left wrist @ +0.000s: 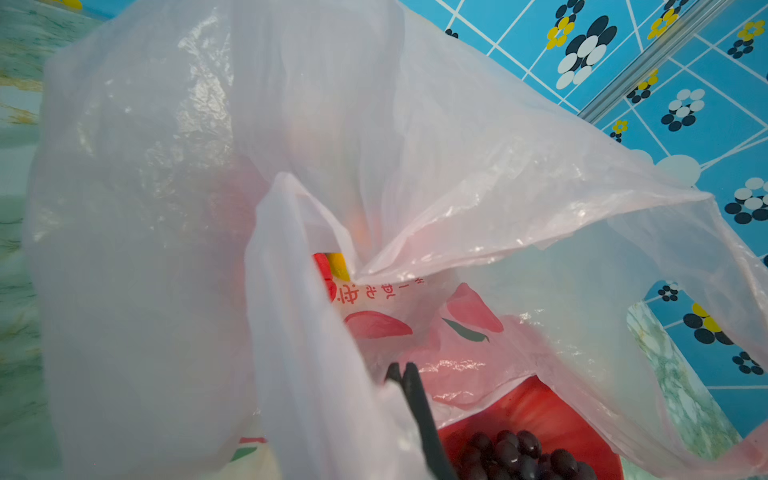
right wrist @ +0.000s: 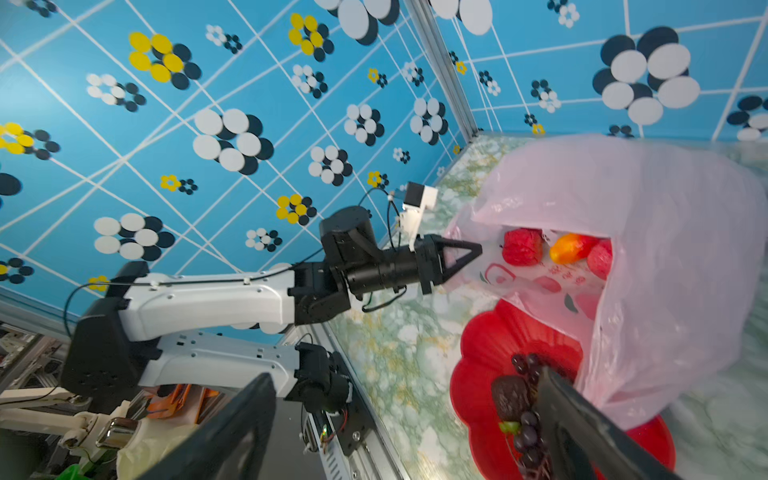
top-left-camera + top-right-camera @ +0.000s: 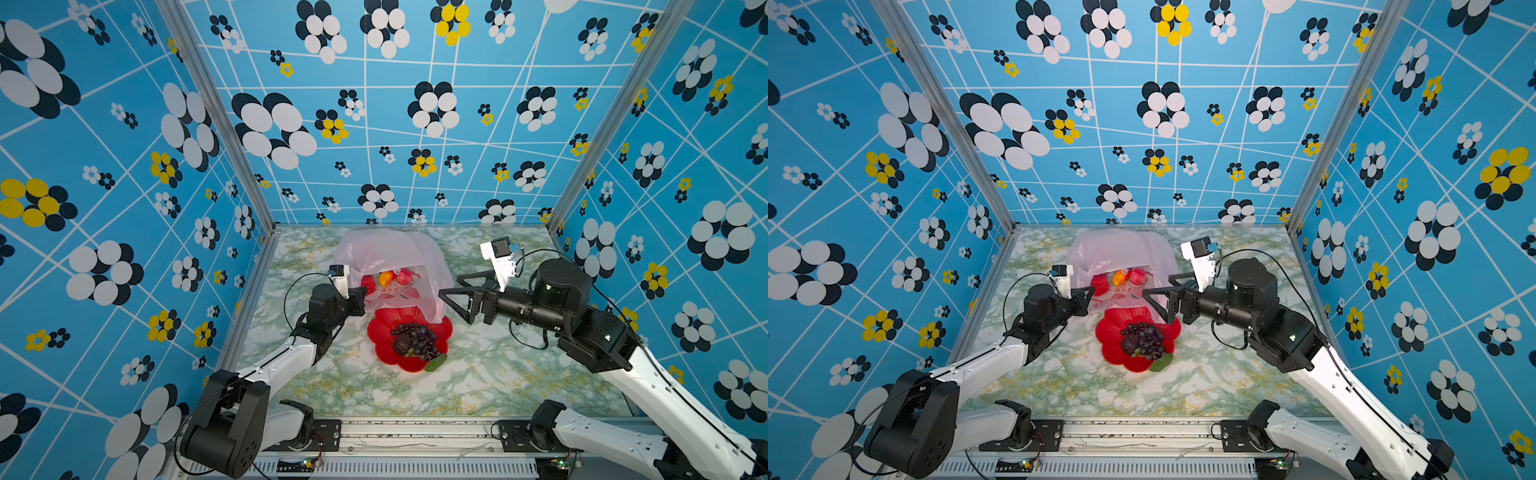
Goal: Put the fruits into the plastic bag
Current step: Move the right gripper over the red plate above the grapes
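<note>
The pale-pink plastic bag (image 3: 390,249) (image 3: 1121,249) lies at the back of the table, its mouth facing the plate. My left gripper (image 3: 361,297) (image 1: 401,368) is shut on the bag's left rim and holds the mouth up. Inside lie a red fruit (image 2: 521,247), an orange-yellow mango (image 3: 386,277) (image 2: 567,248) and a red apple (image 3: 404,276). A dark grape bunch (image 3: 422,338) (image 1: 519,457) and a brown round fruit (image 3: 402,345) (image 2: 509,397) rest on the red plate (image 3: 382,328). My right gripper (image 3: 449,286) (image 2: 405,374) stands open and empty beside the bag's right side.
The bag's front edge drapes over the far rim of the red plate (image 3: 1113,332). A green leaf (image 3: 436,362) sticks out at the plate's near right. Blue patterned walls close in the marble table (image 3: 353,386) on three sides; a metal rail (image 3: 415,432) runs along the front.
</note>
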### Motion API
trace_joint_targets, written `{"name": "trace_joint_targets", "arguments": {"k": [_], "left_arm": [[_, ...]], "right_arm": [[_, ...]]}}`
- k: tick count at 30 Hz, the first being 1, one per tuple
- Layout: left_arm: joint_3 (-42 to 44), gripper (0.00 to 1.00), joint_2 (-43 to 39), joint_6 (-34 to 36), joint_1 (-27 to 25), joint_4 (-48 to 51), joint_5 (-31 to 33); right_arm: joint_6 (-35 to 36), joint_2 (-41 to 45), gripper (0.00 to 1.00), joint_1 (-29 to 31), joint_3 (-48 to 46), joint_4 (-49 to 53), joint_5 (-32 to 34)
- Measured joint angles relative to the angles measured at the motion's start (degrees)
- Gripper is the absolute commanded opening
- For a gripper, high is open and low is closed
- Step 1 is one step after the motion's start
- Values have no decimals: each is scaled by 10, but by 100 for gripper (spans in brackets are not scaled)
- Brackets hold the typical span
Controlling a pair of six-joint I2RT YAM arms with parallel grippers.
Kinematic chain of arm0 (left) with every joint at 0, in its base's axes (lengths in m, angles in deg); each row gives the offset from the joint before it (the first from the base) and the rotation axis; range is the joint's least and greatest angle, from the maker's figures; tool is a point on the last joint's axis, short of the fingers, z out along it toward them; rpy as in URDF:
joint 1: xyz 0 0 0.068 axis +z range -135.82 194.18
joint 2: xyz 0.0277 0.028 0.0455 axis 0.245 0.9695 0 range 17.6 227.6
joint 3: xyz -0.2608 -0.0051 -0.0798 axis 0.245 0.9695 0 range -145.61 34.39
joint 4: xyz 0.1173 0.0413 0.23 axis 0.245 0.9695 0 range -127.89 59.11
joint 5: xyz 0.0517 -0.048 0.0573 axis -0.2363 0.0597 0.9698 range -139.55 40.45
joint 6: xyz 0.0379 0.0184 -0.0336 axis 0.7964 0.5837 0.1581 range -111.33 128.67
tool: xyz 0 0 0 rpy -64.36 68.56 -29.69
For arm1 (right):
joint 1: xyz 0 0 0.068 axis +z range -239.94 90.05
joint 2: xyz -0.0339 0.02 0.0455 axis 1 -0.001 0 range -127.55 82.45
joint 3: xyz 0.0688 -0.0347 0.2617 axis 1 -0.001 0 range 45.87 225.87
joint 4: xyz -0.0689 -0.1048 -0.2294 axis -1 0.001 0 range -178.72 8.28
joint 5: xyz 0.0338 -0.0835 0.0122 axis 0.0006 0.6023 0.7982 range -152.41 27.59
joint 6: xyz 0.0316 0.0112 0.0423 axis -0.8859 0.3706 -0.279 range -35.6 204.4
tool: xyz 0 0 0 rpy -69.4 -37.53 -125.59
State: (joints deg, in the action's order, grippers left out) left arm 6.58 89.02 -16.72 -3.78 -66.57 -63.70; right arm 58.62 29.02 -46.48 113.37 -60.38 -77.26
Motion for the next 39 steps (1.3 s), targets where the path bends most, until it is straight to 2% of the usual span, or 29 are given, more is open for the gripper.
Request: {"name": "trace_joint_targets", "arguments": {"k": [6, 12, 16, 25, 32, 39], "left_arm": [[0, 0, -7, 10, -6, 0, 3], [0, 0, -19, 17, -16, 5, 10], [0, 0, -19, 18, -16, 16, 16], [-27, 0, -14, 32, -27, 48, 18], [-59, 0, 0, 51, -53, 80, 35], [-72, 0, 12, 73, -78, 101, 60]], "right_arm": [[-5, -12, 99, 14, -40, 56, 22], [28, -62, 100, 15, -40, 57, 25], [84, -76, 99, 16, -49, 42, 61], [253, -12, 99, 17, -142, -57, 130], [335, -103, 99, 18, -121, -60, 80], [419, -190, 97, 31, -37, 34, 70]]}}
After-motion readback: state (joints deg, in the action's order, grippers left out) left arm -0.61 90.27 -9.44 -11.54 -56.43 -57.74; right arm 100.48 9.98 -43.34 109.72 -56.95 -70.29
